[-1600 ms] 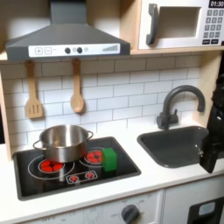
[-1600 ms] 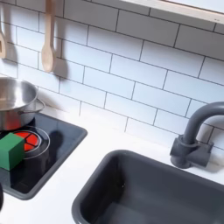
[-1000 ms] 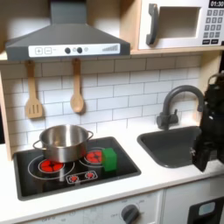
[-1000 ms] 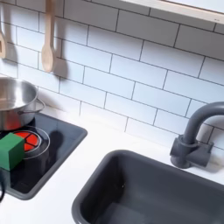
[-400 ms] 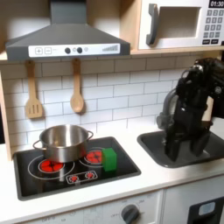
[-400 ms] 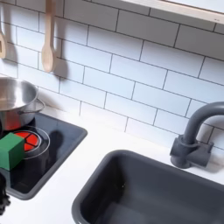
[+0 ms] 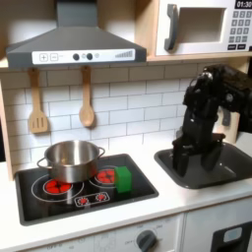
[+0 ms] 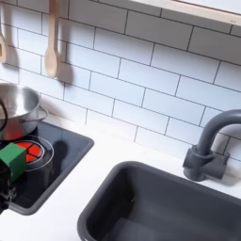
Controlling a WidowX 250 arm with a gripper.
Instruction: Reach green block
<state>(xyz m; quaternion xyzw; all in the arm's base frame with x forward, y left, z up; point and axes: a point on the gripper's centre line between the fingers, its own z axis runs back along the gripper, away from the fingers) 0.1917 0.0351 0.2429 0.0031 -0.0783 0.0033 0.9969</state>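
In the first exterior view the black arm fills the right middle of the frame, bent downward with its gripper (image 7: 185, 163) hanging over the dark sink (image 7: 224, 172), at the sink's left end. The fingers are dark against the dark basin, but they are spread apart; nothing is seen held between them. Behind the arm, the dark faucet (image 7: 189, 126) rises from the white counter.

The green block (image 7: 123, 178) sits left of the gripper and well apart from it, near the centre of the frame, on the right part of the black stovetop (image 7: 59, 202). It stands upright beside a red burner ring. In the second exterior view the green block (image 8: 11, 160) lies at the left edge of the frame, on the stovetop's near part, with part of the black arm covering its lower left corner.

Just left of the block in the first exterior view, the steel pot (image 7: 69, 157) rests on the stovetop's back left burner. Two wooden utensils (image 7: 87, 98) hang on the white tile wall above it, under the grey range hood (image 7: 74, 44). A microwave (image 7: 202, 28) occupies the upper right corner.
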